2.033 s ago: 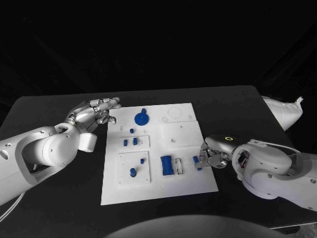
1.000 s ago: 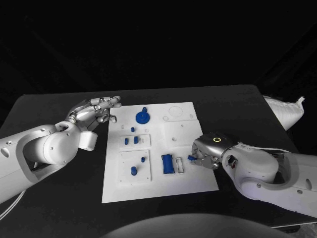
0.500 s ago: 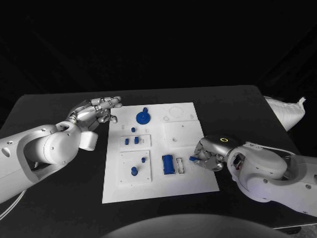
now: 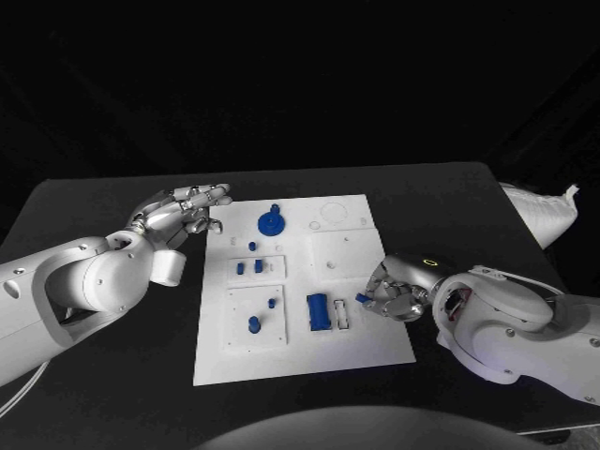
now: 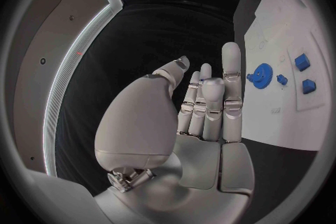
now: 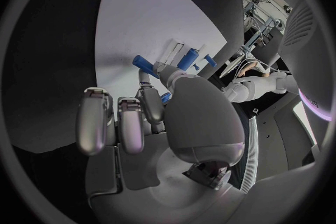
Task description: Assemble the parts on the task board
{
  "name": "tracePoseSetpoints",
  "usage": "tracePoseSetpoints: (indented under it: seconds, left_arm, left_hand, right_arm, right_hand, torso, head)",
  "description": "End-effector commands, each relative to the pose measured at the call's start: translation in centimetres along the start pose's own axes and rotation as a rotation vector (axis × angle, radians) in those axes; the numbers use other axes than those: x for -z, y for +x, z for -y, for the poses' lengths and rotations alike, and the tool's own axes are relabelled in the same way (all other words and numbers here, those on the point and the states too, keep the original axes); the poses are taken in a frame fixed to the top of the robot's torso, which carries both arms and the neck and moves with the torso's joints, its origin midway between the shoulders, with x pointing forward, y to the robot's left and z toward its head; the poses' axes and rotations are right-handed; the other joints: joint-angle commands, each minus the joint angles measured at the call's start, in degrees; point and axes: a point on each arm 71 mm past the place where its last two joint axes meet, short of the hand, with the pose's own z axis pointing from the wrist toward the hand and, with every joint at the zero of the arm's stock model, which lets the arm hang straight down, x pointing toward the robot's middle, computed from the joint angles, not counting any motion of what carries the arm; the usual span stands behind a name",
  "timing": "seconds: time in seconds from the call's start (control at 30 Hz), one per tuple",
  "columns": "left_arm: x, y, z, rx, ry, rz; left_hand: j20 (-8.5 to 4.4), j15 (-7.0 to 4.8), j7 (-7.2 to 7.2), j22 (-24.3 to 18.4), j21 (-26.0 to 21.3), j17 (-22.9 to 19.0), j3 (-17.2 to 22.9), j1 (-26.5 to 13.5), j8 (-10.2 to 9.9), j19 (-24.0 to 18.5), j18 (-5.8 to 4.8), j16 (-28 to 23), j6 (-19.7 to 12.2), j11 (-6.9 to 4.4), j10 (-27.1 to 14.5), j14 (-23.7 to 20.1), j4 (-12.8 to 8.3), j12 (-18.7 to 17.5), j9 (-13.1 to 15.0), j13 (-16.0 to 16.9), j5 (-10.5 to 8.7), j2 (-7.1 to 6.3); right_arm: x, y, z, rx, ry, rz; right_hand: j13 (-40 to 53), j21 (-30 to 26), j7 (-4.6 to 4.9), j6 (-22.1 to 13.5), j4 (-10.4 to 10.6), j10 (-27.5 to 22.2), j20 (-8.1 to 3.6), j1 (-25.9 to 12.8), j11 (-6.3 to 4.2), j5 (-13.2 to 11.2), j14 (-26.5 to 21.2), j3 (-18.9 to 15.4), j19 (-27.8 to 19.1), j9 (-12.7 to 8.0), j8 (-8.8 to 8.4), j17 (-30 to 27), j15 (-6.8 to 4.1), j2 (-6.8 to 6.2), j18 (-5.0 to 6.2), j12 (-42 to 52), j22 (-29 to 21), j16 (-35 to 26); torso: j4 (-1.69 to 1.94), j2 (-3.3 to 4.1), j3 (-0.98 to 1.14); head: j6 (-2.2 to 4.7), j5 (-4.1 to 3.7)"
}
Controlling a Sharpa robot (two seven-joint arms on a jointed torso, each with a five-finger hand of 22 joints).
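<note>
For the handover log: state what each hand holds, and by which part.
The right hand pinches a small blue part by one end, the other end sticking out over the task board. The left hand holds nothing, its fingers apart.

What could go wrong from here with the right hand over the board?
1. The right hand pinches a small blue part at its fingertips; such a light hold might slip or let the part tilt.
2. It hovers close to the blue block on the task board; lowering could nudge the block.
</note>
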Motion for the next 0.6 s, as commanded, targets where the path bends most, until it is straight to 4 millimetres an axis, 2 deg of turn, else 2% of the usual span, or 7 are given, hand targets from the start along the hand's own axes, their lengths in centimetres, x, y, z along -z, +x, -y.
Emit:
tracePoseSetpoints:
  seconds: [0.03,0.23,0.6]
  left_arm:
    - [0.0,0.3,0.0,0.003,0.007,-0.022]
    - [0.0,0.4,0.0,0.003,0.006,-0.025]
    - [0.0,0.5,0.0,0.004,0.005,-0.027]
  left_hand:
    - [0.2,-0.02,0.0,-0.1,-0.33,-0.05,-0.04,0.07,0.39,-0.12,0.63,-0.02,-0.35,-0.01,-0.55,-0.28,-0.2,0.33,0.05,0.07,-0.07,0.37]
    - [0.2,-0.02,0.0,-0.1,-0.33,-0.05,-0.04,0.07,0.39,-0.12,0.63,-0.02,-0.35,-0.01,-0.55,-0.28,-0.2,0.33,0.05,0.07,-0.07,0.37]
    - [0.2,-0.02,0.0,-0.1,-0.33,-0.05,-0.04,0.07,0.39,-0.12,0.63,-0.02,-0.35,-0.01,-0.55,-0.28,-0.2,0.33,0.05,0.07,-0.07,0.37]
  right_arm:
    - [0.0,0.1,-0.3,-0.077,0.018,-0.01]
    - [-0.2,0.5,-0.9,-0.11,0.014,-0.034]
    - [-1.1,1.3,-1.8,-0.108,0.002,-0.077]
  right_hand:
    - [2.27,0.4,-0.4,0.94,-0.52,0.44,0.34,-0.93,-0.04,0.09,5.0,0.74,0.52,0.77,0.23,10.87,0.01,-0.3,-0.64,0.4,0.14,0.32]
    - [2.69,0.75,-0.57,1.36,-0.11,0.77,0.27,-2.49,-0.17,0.69,5.08,0.01,0.7,0.88,0.29,11.22,-0.09,-0.68,-0.74,1.02,0.66,0.55]
    - [3.72,1.4,-1.15,2.79,1.18,1.47,-0.08,-6.03,-0.63,7.16,5.2,-3.76,1.03,1.37,0.75,11.77,-0.46,-1.05,-0.92,2.43,1.63,0.93]
  torso:
    - [-0.05,0.0,-0.01]
    - [0.01,-0.02,-0.03]
    - [0.03,-0.01,-0.02]
  head:
    - [-0.19,0.16]
    - [-0.32,0.34]
    - [-0.48,0.46]
